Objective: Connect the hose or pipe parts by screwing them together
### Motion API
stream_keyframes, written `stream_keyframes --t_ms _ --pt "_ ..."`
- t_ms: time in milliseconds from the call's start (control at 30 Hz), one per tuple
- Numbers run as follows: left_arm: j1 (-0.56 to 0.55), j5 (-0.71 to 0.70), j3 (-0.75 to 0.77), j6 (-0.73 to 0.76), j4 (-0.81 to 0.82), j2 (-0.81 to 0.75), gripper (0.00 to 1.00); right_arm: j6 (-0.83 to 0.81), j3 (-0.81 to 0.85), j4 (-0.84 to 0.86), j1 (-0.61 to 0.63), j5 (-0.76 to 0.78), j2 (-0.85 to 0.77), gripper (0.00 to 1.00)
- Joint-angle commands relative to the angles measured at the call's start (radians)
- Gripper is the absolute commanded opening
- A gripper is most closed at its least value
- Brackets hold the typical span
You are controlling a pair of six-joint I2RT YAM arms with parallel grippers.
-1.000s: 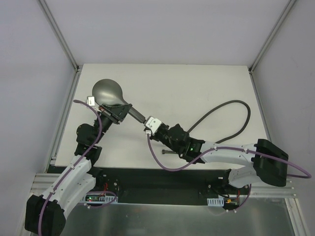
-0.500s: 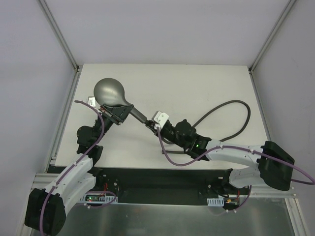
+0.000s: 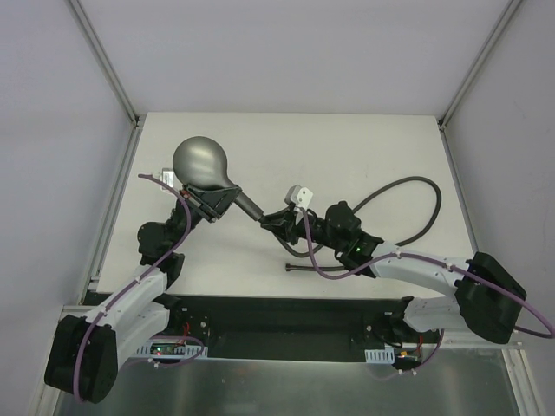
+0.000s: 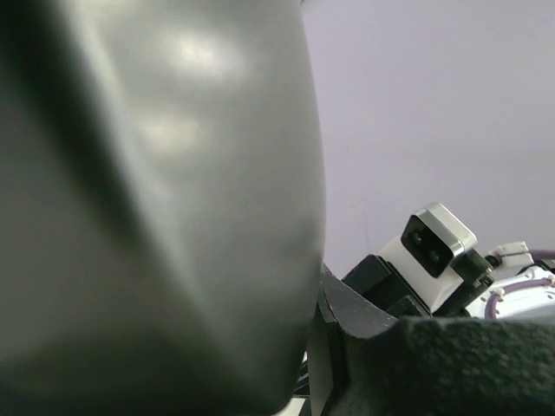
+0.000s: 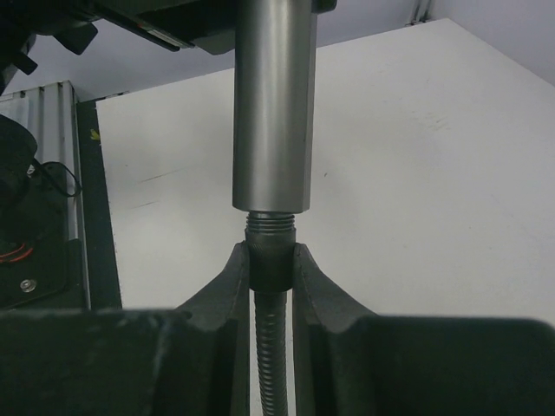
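Note:
The grey shower head [image 3: 198, 160] is held off the table at the left, and its grey back fills the left half of the left wrist view [image 4: 156, 191]. My left gripper [image 3: 208, 201] is shut on its neck, with one black finger [image 4: 381, 347] showing beside it. The handle [image 5: 273, 113] points at my right gripper [image 3: 273, 219], which is shut on the hose end fitting [image 5: 270, 260]. A few threads [image 5: 270, 224] show between fitting and handle, which are in line and touching. The dark-grey hose [image 3: 425, 186] loops away over the right of the table.
The hose's other end [image 3: 299, 267] lies near the table's front edge, under the right arm. Metal frame rails [image 3: 117, 204] border the white table [image 3: 347, 147] left and right. Purple cables [image 3: 295, 251] hang along both arms. A black base strip [image 3: 286, 312] runs along the front.
The right wrist has rolled, its white camera swinging up and to the right, with the fitting kept at the handle's end. The shower head has shifted slightly up and right.

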Motion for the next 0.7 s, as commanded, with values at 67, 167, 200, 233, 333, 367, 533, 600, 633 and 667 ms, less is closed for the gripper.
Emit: stream_keyframes --t_ms 67,167,200,233,333,367,533,600,633,667 --pt "-0.028 0.283 0.002 -0.099 0.175 0.033 0.0 0.118 0.024 0.268 -0.048 -0.1 -0.031 0.01" --pt "-0.028 0.28 -0.006 -0.091 0.202 0.033 0.0 0.159 0.012 0.3 -0.074 -0.144 -0.028 0.01" --pt "-0.028 0.281 -0.003 -0.087 0.204 0.033 0.0 0.175 0.009 0.305 -0.089 -0.164 -0.028 0.01" --pt "-0.028 0.286 0.002 -0.081 0.198 0.033 0.0 0.182 0.007 0.306 -0.094 -0.175 -0.03 0.01" --pt "-0.028 0.298 0.019 -0.065 0.199 0.043 0.0 0.233 0.001 0.345 -0.126 -0.241 -0.025 0.01" --pt "-0.028 0.307 0.023 -0.067 0.21 0.046 0.0 0.248 -0.001 0.357 -0.134 -0.256 -0.022 0.01" --pt "-0.028 0.316 0.043 -0.102 0.29 0.103 0.0 0.384 0.015 0.444 -0.18 -0.373 0.013 0.01" --pt "-0.028 0.32 0.049 -0.113 0.333 0.128 0.0 0.414 0.019 0.464 -0.192 -0.408 0.022 0.01" --pt "-0.028 0.323 0.051 -0.128 0.346 0.138 0.0 0.44 0.018 0.492 -0.197 -0.417 0.031 0.01" --pt "-0.027 0.327 0.056 -0.131 0.357 0.146 0.0 0.457 0.016 0.504 -0.209 -0.428 0.035 0.01"
